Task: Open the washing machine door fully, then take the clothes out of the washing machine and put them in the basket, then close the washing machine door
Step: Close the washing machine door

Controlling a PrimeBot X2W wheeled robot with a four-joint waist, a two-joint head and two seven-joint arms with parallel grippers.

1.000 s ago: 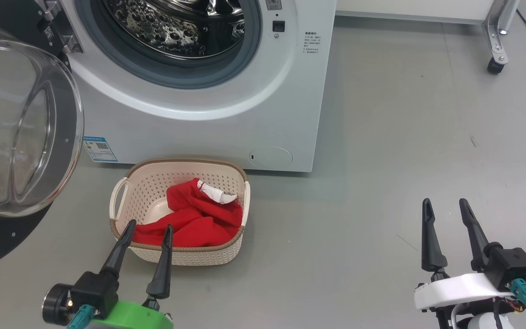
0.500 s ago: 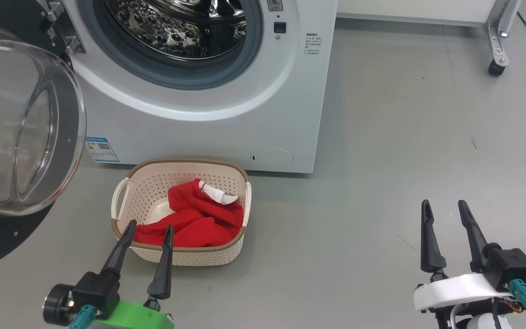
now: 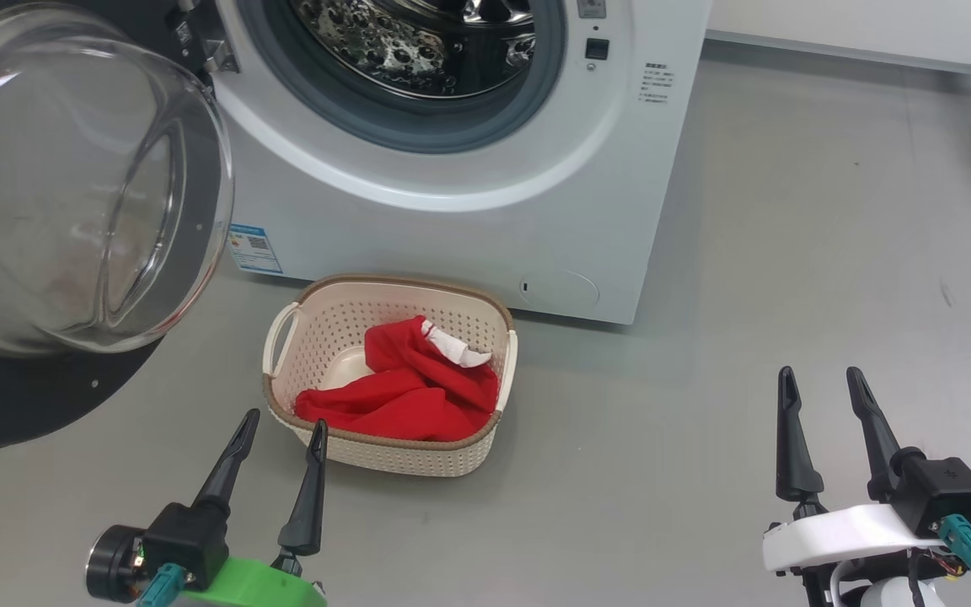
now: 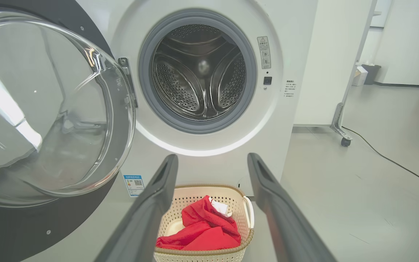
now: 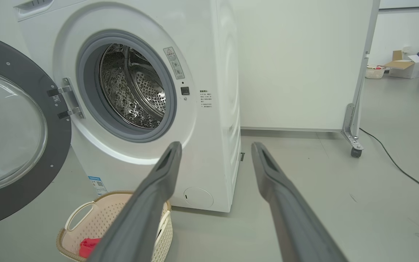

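Observation:
The white washing machine stands with its door swung wide to the left, and the steel drum looks bare. Red clothes lie in the cream basket on the floor in front of the machine. My left gripper is open, its tips just short of the basket's near-left rim. Well off to the right, my right gripper hangs open over bare floor.
Grey floor spreads to the right of the machine. A white panel on a castor leg stands behind, with a black cable trailing over the floor. Boxes and a small basket sit far back right.
The whole head view has shifted, so the machine, door and basket now sit further right in it. Both grippers stay open and keep their places low in the view.

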